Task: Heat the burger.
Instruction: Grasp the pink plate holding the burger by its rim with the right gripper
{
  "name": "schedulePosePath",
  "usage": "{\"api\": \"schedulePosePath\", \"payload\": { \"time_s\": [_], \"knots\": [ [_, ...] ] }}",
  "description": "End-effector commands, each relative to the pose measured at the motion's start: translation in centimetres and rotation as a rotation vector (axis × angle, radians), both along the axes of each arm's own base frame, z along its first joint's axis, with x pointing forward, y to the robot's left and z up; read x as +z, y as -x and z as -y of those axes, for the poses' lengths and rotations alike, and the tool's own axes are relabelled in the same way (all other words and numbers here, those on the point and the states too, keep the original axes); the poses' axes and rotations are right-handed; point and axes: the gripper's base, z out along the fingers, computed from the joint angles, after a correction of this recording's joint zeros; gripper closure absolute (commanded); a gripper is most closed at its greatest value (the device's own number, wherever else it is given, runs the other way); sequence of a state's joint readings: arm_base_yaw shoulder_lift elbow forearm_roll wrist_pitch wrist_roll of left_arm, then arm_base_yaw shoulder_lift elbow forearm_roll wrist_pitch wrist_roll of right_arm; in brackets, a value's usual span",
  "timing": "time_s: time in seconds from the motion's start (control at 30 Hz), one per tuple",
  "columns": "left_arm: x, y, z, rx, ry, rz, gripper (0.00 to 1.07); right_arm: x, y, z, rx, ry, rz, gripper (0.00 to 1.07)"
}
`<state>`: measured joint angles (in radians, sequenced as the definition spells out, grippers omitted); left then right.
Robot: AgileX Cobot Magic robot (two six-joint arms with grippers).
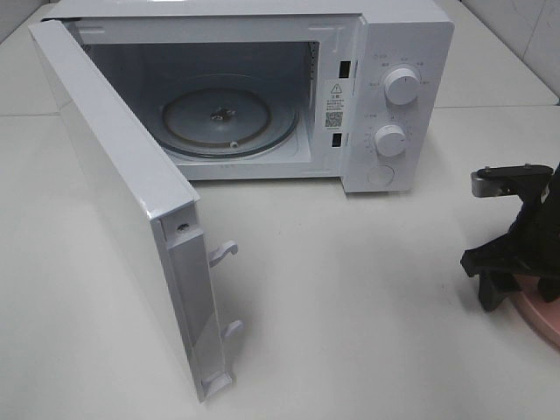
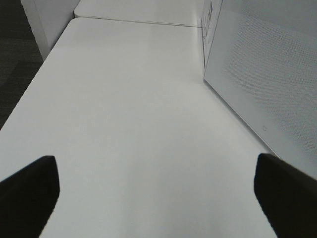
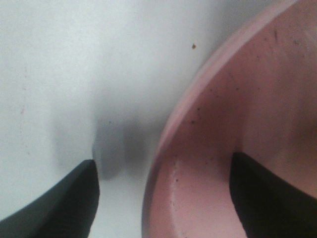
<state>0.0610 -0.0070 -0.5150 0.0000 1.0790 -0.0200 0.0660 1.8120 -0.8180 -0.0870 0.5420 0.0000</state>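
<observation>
The right gripper (image 3: pixel 163 198) straddles the rim of the pink plate (image 3: pixel 198 94) at near right, jaws apart, ready to pinch; burger unseen. The left gripper (image 2: pixel 158 193) hangs wide open; the microwave door (image 1: pixel 105 175) stands open for loading.

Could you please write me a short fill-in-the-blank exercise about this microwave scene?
1. The door of the microwave stands ____.
2. The glass turntable inside it is ____.
3. The front panel carries ____ white knobs.
4. The right gripper straddles the rim of a ____ plate.
Missing words: open; empty; two; pink.
</observation>
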Motion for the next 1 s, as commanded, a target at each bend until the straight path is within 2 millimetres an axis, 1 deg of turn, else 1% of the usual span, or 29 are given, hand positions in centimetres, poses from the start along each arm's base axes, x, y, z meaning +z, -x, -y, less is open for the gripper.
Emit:
{"api": "schedulePosePath", "payload": {
  "time_s": [0.03,0.2,0.23,0.3,0.53,0.57,0.6,0.63,0.67,0.7,0.73,0.77,0.8,0.83,1.0],
  "knots": [
    [0.1,0.2,0.1,-0.011,0.004,0.022,0.07,-0.1,-0.3,0.1,0.000,-0.002,0.023,0.42],
    [0.1,0.2,0.1,-0.011,0.004,0.022,0.07,-0.5,-0.3,0.1,-0.006,-0.002,0.011,0.42],
    [0.1,0.2,0.1,-0.011,0.004,0.022,0.07,-1.0,-0.3,0.1,-0.007,0.000,-0.008,0.42],
    [0.1,0.2,0.1,-0.011,0.004,0.022,0.07,-1.3,-0.2,0.1,-0.007,0.001,-0.020,0.42],
    [0.1,0.2,0.1,-0.011,0.004,0.022,0.07,-1.3,-0.2,0.0,-0.009,0.001,-0.023,0.43],
    [0.1,0.2,0.1,-0.011,0.004,0.022,0.07,-1.3,-0.1,0.1,-0.010,0.002,-0.031,0.47],
    [0.1,0.2,0.1,-0.011,0.004,0.022,0.07,-1.3,-0.1,0.1,-0.010,0.003,-0.034,0.56],
    [0.1,0.2,0.1,-0.011,0.004,0.022,0.07,-1.3,-0.1,0.1,-0.010,0.003,-0.034,0.56],
    [0.1,0.2,0.1,-0.011,0.004,0.022,0.07,-1.3,-0.1,0.1,-0.010,0.003,-0.035,0.63],
    [0.1,0.2,0.1,-0.011,0.004,0.022,0.07,-1.3,-0.1,0.1,-0.010,0.003,-0.035,0.63],
    [0.1,0.2,0.1,-0.011,0.004,0.022,0.07,-1.3,-0.1,0.1,-0.010,0.003,-0.037,0.79],
    [0.1,0.2,0.1,-0.011,0.004,0.022,0.07,-1.3,0.0,0.1,-0.010,0.004,-0.043,0.97],
    [0.1,0.2,0.1,-0.011,0.004,0.022,0.07,-1.3,0.0,0.1,-0.010,0.004,-0.043,0.97],
    [0.1,0.2,0.1,-0.011,0.004,0.022,0.07,-1.3,0.0,0.1,-0.011,0.005,-0.047,1.06],
    [0.1,0.2,0.1,-0.011,0.004,0.022,0.07,-1.3,0.1,0.1,-0.001,0.006,-0.056,1.07]
  ]
}}
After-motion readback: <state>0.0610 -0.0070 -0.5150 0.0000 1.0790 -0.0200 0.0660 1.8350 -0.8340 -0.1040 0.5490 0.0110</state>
